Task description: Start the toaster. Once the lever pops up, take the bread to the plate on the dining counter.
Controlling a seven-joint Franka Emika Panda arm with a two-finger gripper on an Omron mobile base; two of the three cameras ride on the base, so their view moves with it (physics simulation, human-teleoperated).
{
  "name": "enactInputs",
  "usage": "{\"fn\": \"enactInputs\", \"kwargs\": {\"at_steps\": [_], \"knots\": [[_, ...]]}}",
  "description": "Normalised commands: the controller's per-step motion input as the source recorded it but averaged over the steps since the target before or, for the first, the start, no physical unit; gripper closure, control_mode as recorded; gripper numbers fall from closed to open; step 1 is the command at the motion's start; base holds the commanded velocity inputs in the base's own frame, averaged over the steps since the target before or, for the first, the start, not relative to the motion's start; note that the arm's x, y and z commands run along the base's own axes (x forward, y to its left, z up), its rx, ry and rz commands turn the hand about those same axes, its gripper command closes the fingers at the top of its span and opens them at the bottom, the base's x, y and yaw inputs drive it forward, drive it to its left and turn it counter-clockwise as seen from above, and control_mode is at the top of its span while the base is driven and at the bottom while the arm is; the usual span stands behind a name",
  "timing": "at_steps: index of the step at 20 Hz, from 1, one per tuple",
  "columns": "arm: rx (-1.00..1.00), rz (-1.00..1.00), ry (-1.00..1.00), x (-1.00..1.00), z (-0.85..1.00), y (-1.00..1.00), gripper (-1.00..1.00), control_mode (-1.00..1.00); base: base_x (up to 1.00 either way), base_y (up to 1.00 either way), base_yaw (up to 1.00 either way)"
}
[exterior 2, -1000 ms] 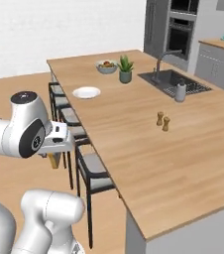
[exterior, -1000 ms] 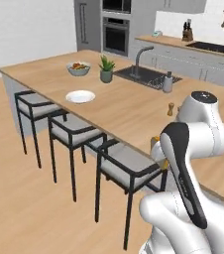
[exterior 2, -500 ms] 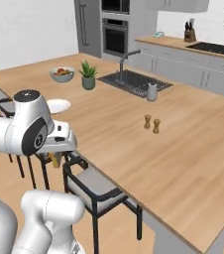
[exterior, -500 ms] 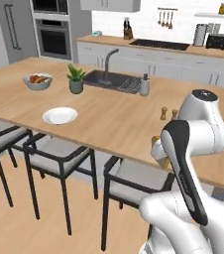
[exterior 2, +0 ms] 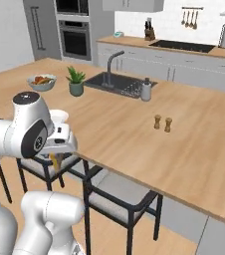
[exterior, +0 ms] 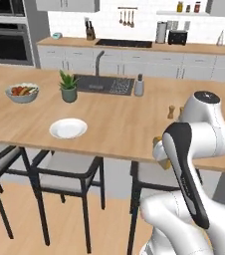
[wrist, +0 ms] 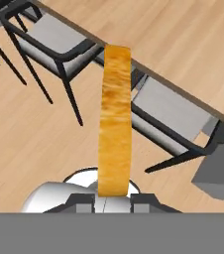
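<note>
The gripper is pinching the bread edge-on, slice standing out along the fingers, held low off the near edge of the dining counter. The plate lies left and farther in, so I'd expect a leftward carry.

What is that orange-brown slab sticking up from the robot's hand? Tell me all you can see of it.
It is a slice of toasted bread, golden orange-brown with a mottled, grainy surface, seen edge-on in the hand view as a tall narrow strip. Its lower end sits between the fingers of the gripper, which is shut on it. It is held in the air, touching nothing else, above the wood floor and a dark-framed grey-seated stool, beside the edge of the light-wood dining counter.
</note>
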Motion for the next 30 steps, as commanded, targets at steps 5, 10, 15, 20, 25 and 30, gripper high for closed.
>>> {"fn": "enactInputs", "kwargs": {"at_steps": [5, 10, 15, 20, 25, 30], "knots": [[0.0, 0.0, 0.0, 0.0, 0.0, 0.0, 1.0, 1.0, 0.18, 1.0, -0.4], [0.0, 0.0, 0.0, 0.0, 0.0, 0.0, 1.0, 1.0, -0.03, 1.0, -0.34], [0.0, 0.0, 0.0, 0.0, 0.0, 0.0, 1.0, 1.0, -0.06, 1.0, -0.3], [0.0, 0.0, 0.0, 0.0, 0.0, 0.0, 1.0, 1.0, 0.32, 0.93, -0.28], [0.0, 0.0, 0.0, 0.0, 0.0, 0.0, 1.0, 1.0, 0.14, 0.39, -0.15], [0.0, 0.0, 0.0, 0.0, 0.0, 0.0, 1.0, 1.0, 0.0, 0.0, 0.0]]}}
